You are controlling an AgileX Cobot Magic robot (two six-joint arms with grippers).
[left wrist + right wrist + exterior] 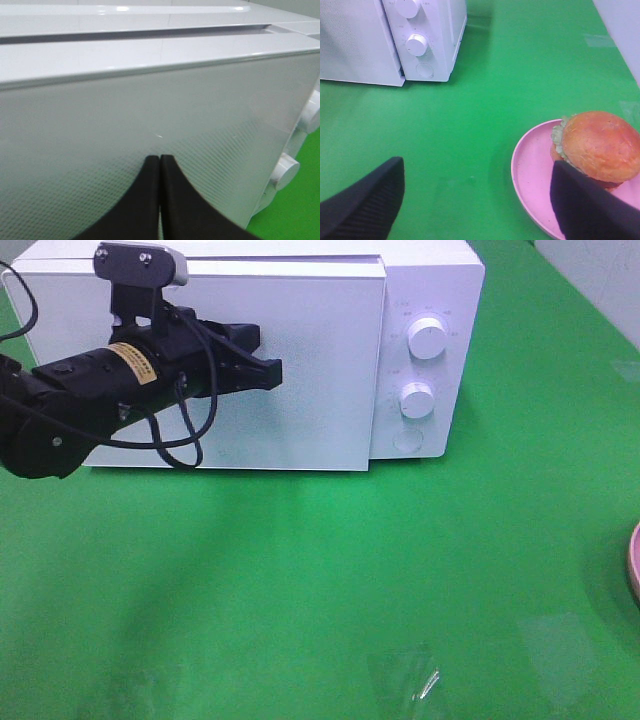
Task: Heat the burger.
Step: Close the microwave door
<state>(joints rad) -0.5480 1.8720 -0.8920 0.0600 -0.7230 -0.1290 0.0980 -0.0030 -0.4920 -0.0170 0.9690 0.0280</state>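
Left gripper (268, 372): fingers are pressing together with nothing between them, and the tips are pointing at the closed microwave door (290, 370), very near its middle (contact cannot be confirmed from either view).
Right gripper (477, 200): fingers are standing wide apart and are holding nothing; green table (520, 75) is showing between them.
Burger (597, 145): it is sitting on the pink plate (530, 170) near the right edge of the table, well apart from the microwave (430, 300).
Key relation: the burger is lying well below and beyond the fingers of the right gripper, outside the gap rather than inside it, so the right arm is much the nearer one.
Long axis: the burger is round (no preferred grip direction in plan); bun stack is upright.
Judged next need: the door is looking shut, so it probably needs opening before the burger goes in.
View differences: the right wrist view is showing the whole burger; the high view is showing only a sliver of plate rim at its right edge. The left wrist view is showing the closed tips against the door's dotted surface.
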